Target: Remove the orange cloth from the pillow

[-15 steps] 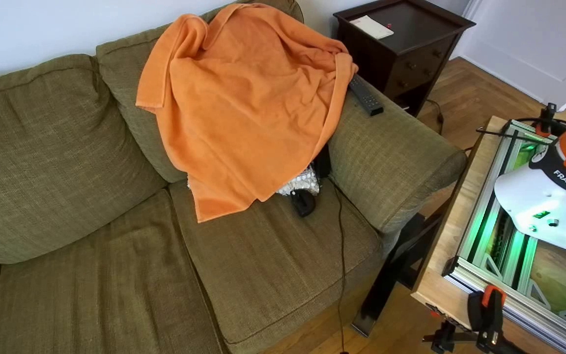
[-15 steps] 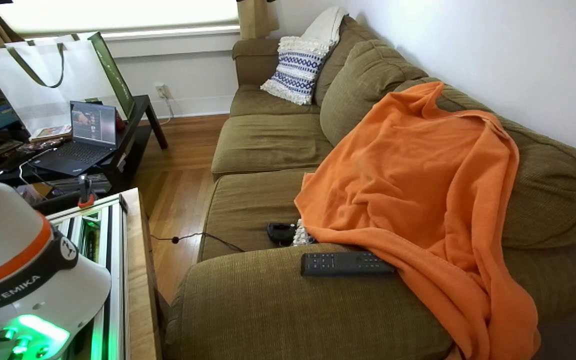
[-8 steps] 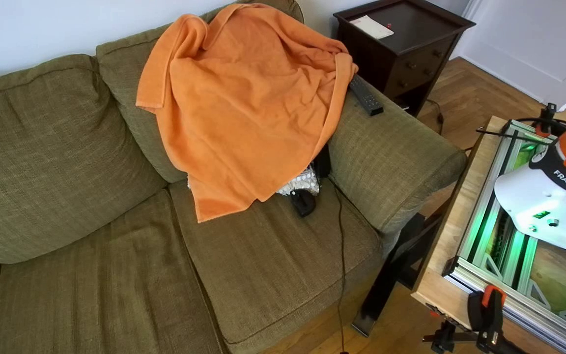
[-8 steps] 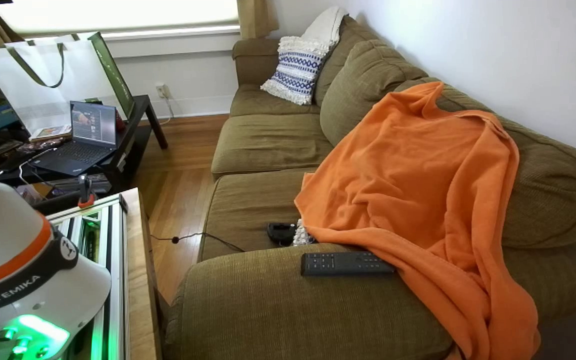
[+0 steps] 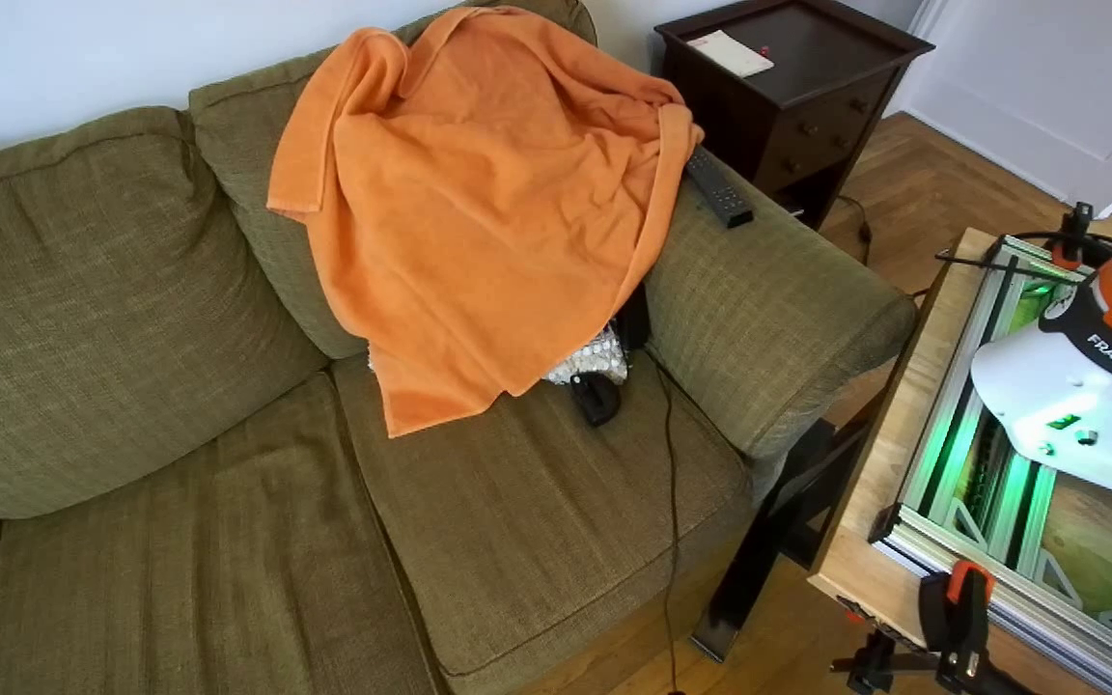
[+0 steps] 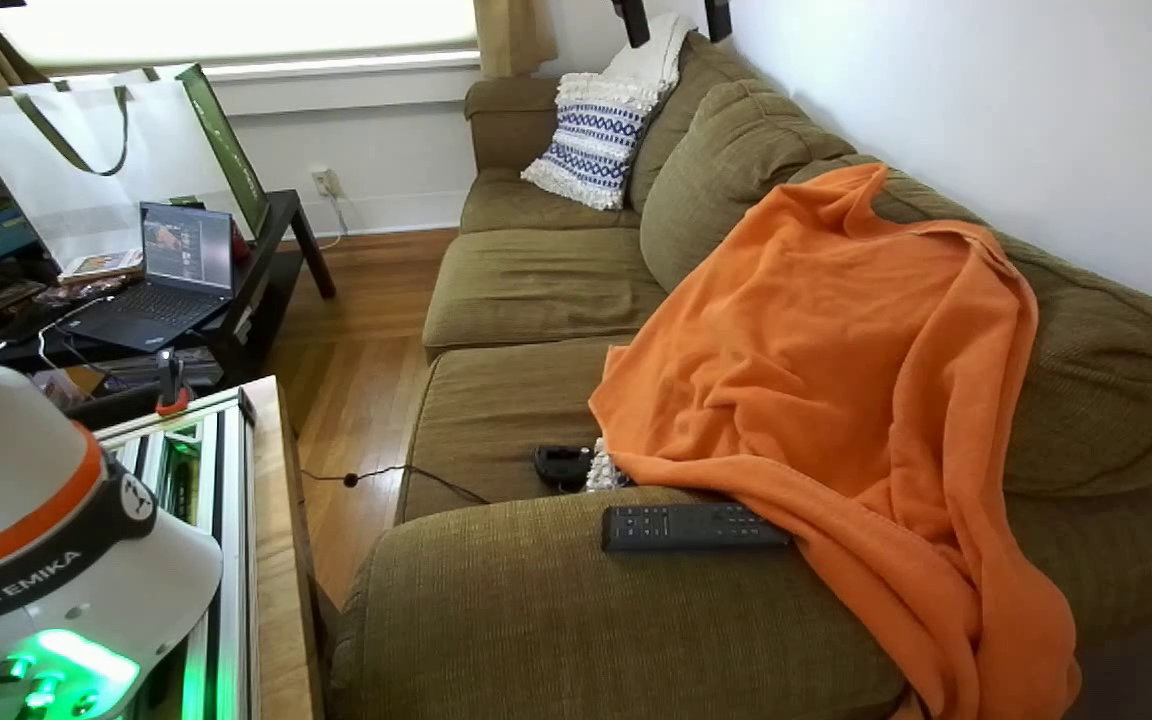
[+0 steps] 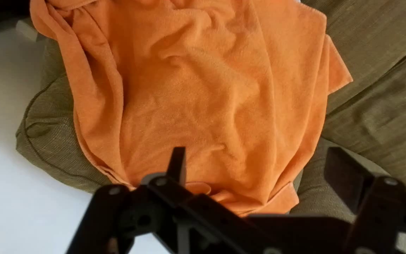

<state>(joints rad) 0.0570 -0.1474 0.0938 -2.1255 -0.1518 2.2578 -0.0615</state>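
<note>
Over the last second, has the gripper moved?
Yes: in an exterior view, the gripper has come down into frame at the top, right of the curtain; earlier it was unseen there.

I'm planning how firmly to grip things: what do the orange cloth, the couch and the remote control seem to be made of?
Orange cloth: probably cotton towelling or fleece, matte and slightly fuzzy, draped in soft folds.
Couch: coarse woven upholstery, matte, with crosshatched threads showing; fiber unclear.
Remote control: likely hard plastic, dark and mostly matte, with crisp straight edges.
</note>
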